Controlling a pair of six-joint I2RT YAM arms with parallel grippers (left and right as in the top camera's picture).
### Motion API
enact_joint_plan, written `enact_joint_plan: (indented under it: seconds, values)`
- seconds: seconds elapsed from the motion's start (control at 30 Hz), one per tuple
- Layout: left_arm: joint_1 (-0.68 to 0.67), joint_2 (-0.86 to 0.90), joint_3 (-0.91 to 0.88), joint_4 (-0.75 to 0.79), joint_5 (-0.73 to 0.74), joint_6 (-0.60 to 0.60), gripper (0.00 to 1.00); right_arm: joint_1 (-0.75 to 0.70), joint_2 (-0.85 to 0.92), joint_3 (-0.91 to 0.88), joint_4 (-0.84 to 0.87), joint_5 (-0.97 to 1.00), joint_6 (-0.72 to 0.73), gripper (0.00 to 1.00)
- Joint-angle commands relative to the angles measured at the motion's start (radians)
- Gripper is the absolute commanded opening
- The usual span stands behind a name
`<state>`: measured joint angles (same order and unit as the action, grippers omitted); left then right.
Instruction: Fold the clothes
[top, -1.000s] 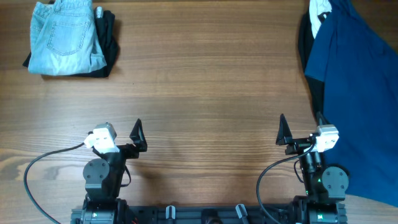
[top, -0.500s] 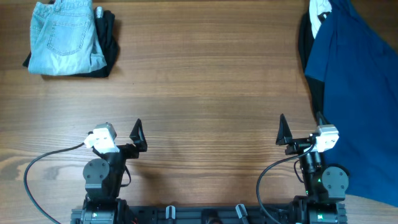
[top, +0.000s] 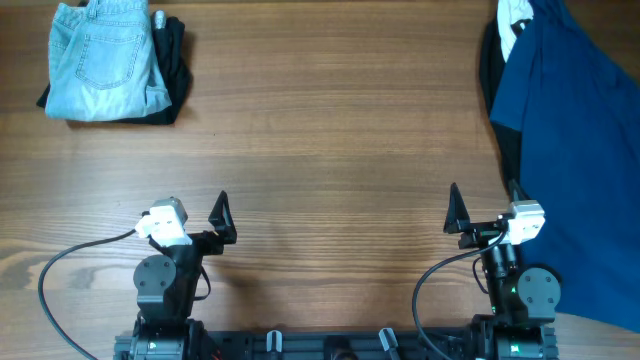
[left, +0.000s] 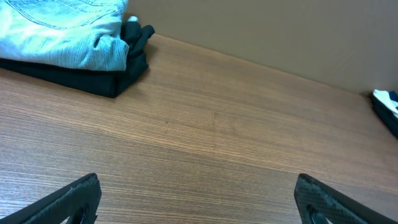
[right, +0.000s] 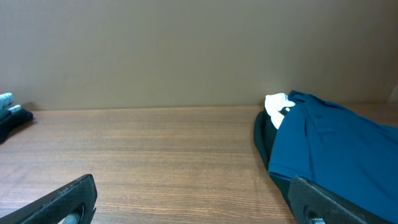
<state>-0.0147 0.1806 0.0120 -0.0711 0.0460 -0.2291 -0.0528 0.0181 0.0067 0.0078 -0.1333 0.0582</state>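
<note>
1. Two grippers are parked near the front edge: left gripper and right gripper, both spread wide, nothing held.
2. One dark-blue shirt is draped along the right edge, over one white shirt and one black piece.
3. One pair of jeans is stacked on one black garment at the far-left corner.
4. Bare counter is left between both piles.

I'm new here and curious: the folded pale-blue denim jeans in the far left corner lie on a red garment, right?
Not quite. The overhead view shows the folded pale-blue denim jeans in the far left corner lying on a black folded fabric garment, not a red one.
</note>
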Motion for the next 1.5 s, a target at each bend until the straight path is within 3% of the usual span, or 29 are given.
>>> enact_joint_plan:
  seconds: [0.0, 0.9, 1.03, 1.3, 1.47]
  values:
    - [0.000, 0.004, -0.005, -0.004, -0.014, 0.016, 1.00, 0.003, -0.007, -0.002, 0.002, 0.007, -0.005, 0.99]
    - [0.000, 0.004, -0.005, 0.030, -0.014, 0.016, 1.00, 0.003, -0.007, -0.002, 0.003, 0.006, -0.005, 1.00]
    - [0.000, 0.004, -0.005, 0.053, -0.009, 0.005, 1.00, 0.003, -0.007, -0.002, 0.003, -0.001, 0.083, 1.00]
    - [0.000, 0.004, -0.005, 0.204, 0.198, -0.017, 1.00, 0.003, -0.007, -0.001, 0.142, -0.043, 0.097, 1.00]
    - [0.000, 0.012, 0.055, 0.232, 0.208, -0.011, 1.00, 0.003, 0.016, 0.051, 0.161, -0.043, 0.059, 1.00]
